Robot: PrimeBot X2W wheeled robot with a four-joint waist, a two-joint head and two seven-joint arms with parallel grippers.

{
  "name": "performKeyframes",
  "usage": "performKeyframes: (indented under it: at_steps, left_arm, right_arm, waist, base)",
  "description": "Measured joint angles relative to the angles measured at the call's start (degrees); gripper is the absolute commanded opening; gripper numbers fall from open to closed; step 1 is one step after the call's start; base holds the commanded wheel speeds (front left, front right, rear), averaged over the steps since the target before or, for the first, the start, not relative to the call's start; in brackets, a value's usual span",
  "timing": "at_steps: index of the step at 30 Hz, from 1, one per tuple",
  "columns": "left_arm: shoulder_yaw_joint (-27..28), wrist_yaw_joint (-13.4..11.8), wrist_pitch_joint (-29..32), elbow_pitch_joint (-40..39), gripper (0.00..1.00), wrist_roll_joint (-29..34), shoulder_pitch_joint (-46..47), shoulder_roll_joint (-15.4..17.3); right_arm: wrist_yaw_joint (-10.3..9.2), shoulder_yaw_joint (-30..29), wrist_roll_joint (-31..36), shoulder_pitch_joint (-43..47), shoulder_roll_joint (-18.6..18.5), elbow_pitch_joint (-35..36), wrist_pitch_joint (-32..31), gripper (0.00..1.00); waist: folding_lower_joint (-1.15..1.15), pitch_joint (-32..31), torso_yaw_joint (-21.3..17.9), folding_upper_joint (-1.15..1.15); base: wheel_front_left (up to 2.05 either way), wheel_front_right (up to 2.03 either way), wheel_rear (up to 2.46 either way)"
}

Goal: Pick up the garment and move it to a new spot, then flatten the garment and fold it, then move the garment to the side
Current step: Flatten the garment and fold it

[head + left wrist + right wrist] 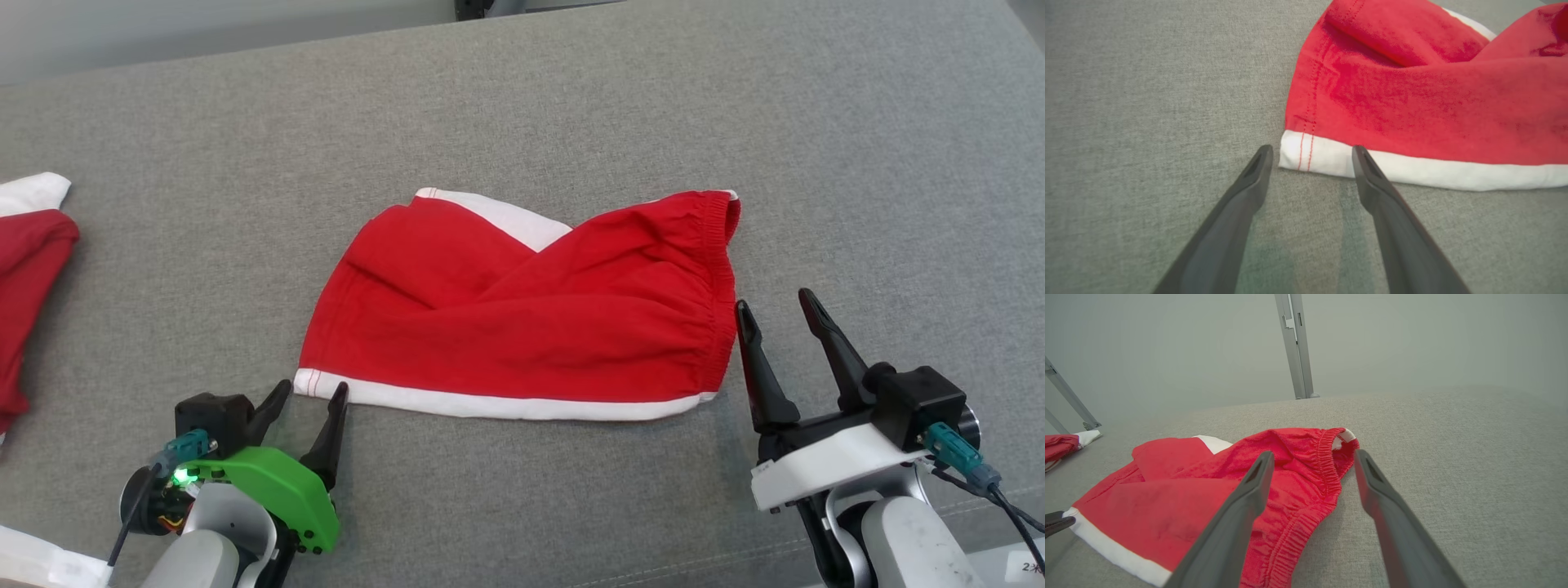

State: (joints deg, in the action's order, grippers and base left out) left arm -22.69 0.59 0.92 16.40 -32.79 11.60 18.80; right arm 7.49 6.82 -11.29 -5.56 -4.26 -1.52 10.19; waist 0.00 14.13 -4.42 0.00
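Note:
The garment (522, 314) is a pair of red shorts with white trim, lying folded in the middle of the grey surface. Its elastic waistband is at the right and its white hem runs along the near edge. My left gripper (314, 390) stands open just short of the garment's near-left white corner (1310, 155), fingers either side of it, not touching. My right gripper (775, 304) is open beside the waistband (1327, 465), with one finger over the red cloth in the right wrist view and the other over bare surface.
A second red and white garment (28, 269) lies at the far left edge of the grey fabric surface (857, 163). A metal post (1295, 343) stands beyond the far edge. The surface is bare to the right and in front.

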Motion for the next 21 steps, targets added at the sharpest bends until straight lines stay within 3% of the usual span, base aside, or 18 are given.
performKeyframes:
  at_steps: [1, 2, 3, 4, 15, 21]
  left_arm:
    - [0.01, 0.19, -0.04, 0.68, 1.00, -0.14, 0.37, -0.04]
    - [-0.02, 0.45, 0.13, 1.38, 0.84, -0.48, 0.75, -0.08]
    - [-0.01, 0.78, 0.27, 2.01, 0.32, -0.64, 0.99, -0.08]
    - [-0.03, 0.96, 0.26, 2.38, 0.00, -0.80, 1.18, -0.09]
    - [0.02, 1.92, -1.71, 4.14, 0.00, -0.94, 3.45, -0.02]
    - [-0.05, 1.92, -2.59, 4.38, 0.00, -0.94, 4.38, -0.15]
  right_arm:
    - [0.00, 0.12, 0.04, 0.03, 0.10, 0.01, 0.00, 1.00]
    - [0.00, 0.26, 0.14, 0.08, 0.19, 0.02, 0.01, 1.00]
    - [0.00, 0.44, 0.34, 0.15, 0.24, 0.07, 0.00, 1.00]
    - [0.00, 0.58, 0.43, 0.37, 0.27, 0.18, -0.01, 1.00]
    - [0.00, 5.23, 0.83, 7.69, -0.55, 2.27, -3.56, 1.00]
    - [0.00, 7.17, -0.02, 7.19, -0.52, -0.30, -3.63, 1.00]
  waist:
    - [0.00, 0.37, -0.24, 0.00]
    - [0.00, 0.72, -0.47, 0.00]
    - [0.00, 1.01, -0.68, 0.00]
    - [0.00, 1.25, -0.90, 0.00]
    - [0.00, 3.49, -0.99, 0.00]
    - [0.00, 4.57, -0.65, 0.00]
  base:
    - [0.00, 0.00, 0.00]
    - [0.00, 0.00, 0.00]
    - [0.00, 0.00, 0.00]
    - [0.00, 0.00, 0.00]
    - [0.00, 0.00, 0.00]
    - [0.00, 0.00, 0.00]
